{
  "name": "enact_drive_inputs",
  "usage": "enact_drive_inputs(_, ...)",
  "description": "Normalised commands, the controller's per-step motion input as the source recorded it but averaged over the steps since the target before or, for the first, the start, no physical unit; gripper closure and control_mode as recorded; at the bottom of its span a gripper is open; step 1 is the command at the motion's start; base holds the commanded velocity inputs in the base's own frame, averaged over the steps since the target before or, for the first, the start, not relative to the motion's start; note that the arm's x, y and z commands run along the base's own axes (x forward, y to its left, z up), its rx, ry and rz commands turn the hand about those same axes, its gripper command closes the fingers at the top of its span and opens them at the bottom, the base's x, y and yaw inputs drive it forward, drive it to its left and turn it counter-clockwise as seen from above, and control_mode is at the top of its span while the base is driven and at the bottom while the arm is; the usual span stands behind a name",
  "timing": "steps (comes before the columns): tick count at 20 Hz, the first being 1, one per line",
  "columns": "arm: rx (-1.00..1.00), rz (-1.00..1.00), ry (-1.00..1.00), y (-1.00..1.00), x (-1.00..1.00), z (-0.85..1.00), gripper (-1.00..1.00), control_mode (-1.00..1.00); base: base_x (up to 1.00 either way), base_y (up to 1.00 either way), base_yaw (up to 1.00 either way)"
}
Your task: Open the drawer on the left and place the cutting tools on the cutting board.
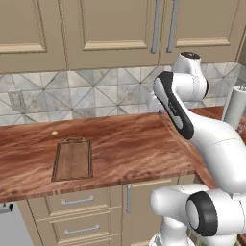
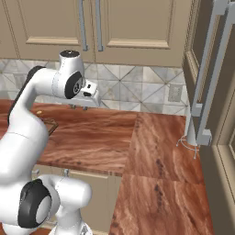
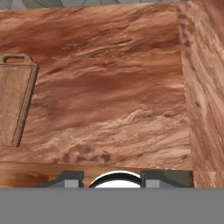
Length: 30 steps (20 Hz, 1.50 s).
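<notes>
Left base view: cutting board (image 1: 72, 159) lay flat on wooden surface (image 1: 134, 149), near front edge, above shut drawer (image 1: 77, 201). Right of board, gripper (image 2: 79, 107) hung above surface, nothing between fingers; jaw gap not readable.

Counter (image 1: 129, 149): reddish-brown veined stone look, smooth, faint sheen. Cutting board (image 1: 72, 159): dark matt wood. Backsplash (image 1: 96, 93): grey patterned tile. Drawer handles (image 1: 77, 201): brushed metal.

Arm raised, elbow bent; tool (image 2: 79, 108) empty, pointing down.
</notes>
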Motion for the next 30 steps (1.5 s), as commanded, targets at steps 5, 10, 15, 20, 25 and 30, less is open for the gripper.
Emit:
enact_drive_inputs(5,-0.12,0.09,-0.07,0.4,-0.58,-0.16,-1.0,-1.0,0.0,0.0,0.0)
enact_drive_inputs(10,-0.43,0.27,-0.12,1.0,-1.0,-0.62,-1.0,-1.0,0.0,0.0,0.0)
enact_drive_inputs(15,-0.45,0.34,-0.07,1.0,-0.93,-0.72,-1.0,-1.0,0.0,0.0,0.0)
enact_drive_inputs(20,-0.4,0.35,0.0,1.0,-0.66,-0.58,-1.0,-1.0,0.0,0.0,0.0)
enact_drive_inputs(25,-0.34,0.23,0.04,0.77,-0.28,-0.37,-1.0,-1.0,0.0,0.0,0.0)
enact_drive_inputs(30,-0.37,0.24,0.13,0.78,-0.17,-0.63,-1.0,-1.0,0.0,0.0,0.0)
